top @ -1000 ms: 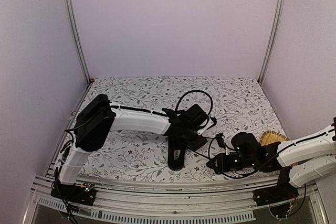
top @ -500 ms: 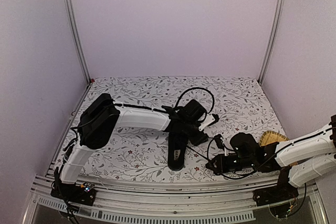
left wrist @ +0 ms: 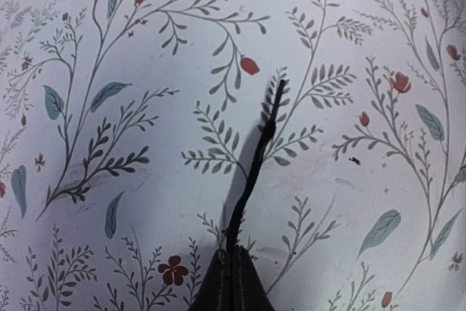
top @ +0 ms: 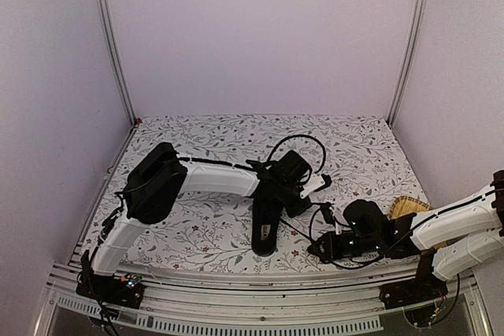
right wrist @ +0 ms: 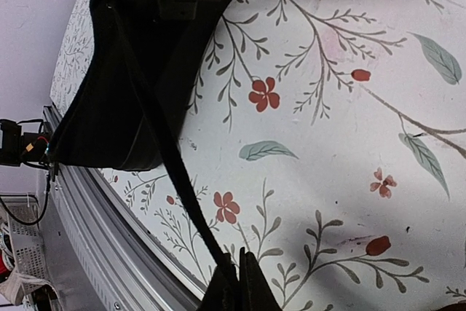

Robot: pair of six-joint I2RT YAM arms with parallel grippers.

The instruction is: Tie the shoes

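Since the earlier frame, the left elbow has swung rightward. Shoe lies on the table at mid-width by the near edge, long axis running near to far. Left hand, just right of the shoe's far part, is pinched on a lace end. Right hand, further right and closer to the near edge, grips a straight lace. Crossing the strands probably follows, and either arm may obstruct. Woven item lies by the right edge.

Left arm outstretched, left fingers pinched together; right arm low, right fingers likewise
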